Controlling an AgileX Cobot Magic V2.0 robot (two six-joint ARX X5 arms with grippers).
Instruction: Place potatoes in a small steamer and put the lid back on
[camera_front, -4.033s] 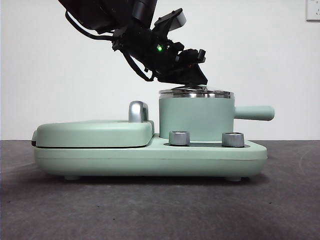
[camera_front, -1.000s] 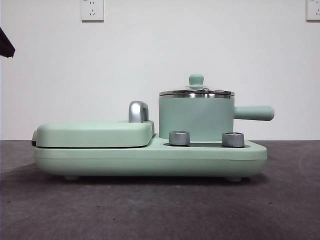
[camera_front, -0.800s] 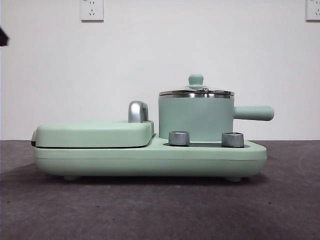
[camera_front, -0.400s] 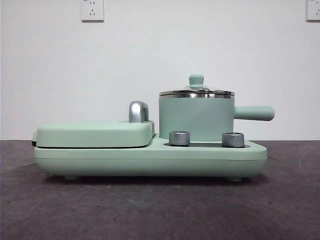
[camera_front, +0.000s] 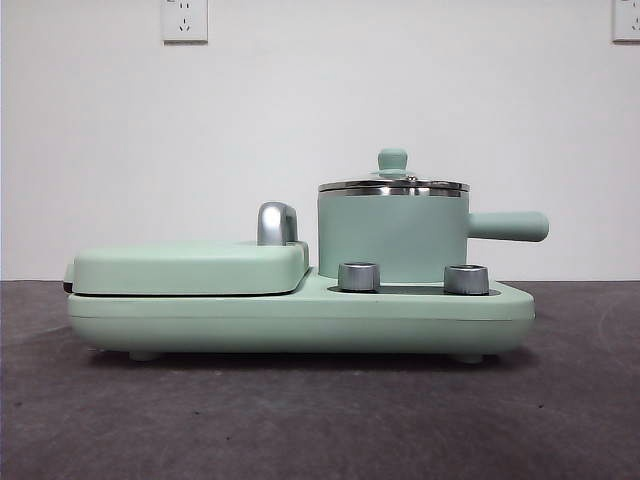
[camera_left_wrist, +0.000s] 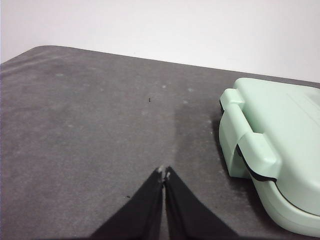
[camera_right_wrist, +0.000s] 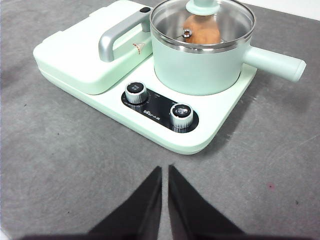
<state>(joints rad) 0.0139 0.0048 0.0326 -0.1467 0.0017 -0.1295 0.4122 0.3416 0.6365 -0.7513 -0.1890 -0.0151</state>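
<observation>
The small mint-green steamer (camera_front: 392, 238) stands on the right of the cooker base (camera_front: 300, 318), its side handle pointing right. The glass lid (camera_front: 393, 184) with its mint knob sits on the steamer's steel rim. In the right wrist view the steamer (camera_right_wrist: 200, 65) shows from above with the lid (camera_right_wrist: 202, 17) on it, and the orange-brown potato (camera_right_wrist: 201, 30) lies inside under the glass. My right gripper (camera_right_wrist: 164, 169) is shut and empty, back from the cooker over the grey table. My left gripper (camera_left_wrist: 164, 171) is shut and empty, beside the cooker's left end (camera_left_wrist: 270, 150). Neither gripper shows in the front view.
The flat mint-green griddle cover (camera_front: 190, 267) with a steel handle (camera_front: 275, 223) lies on the base's left half. Two steel knobs (camera_front: 359, 276) sit on the front of the base. The table (camera_front: 320, 420) is dark grey. A white wall stands behind.
An arm at the steamer's top 4.9 s ago has left the front view, leaving the lid on the steamer. Its black tip at the left edge withdrew.
</observation>
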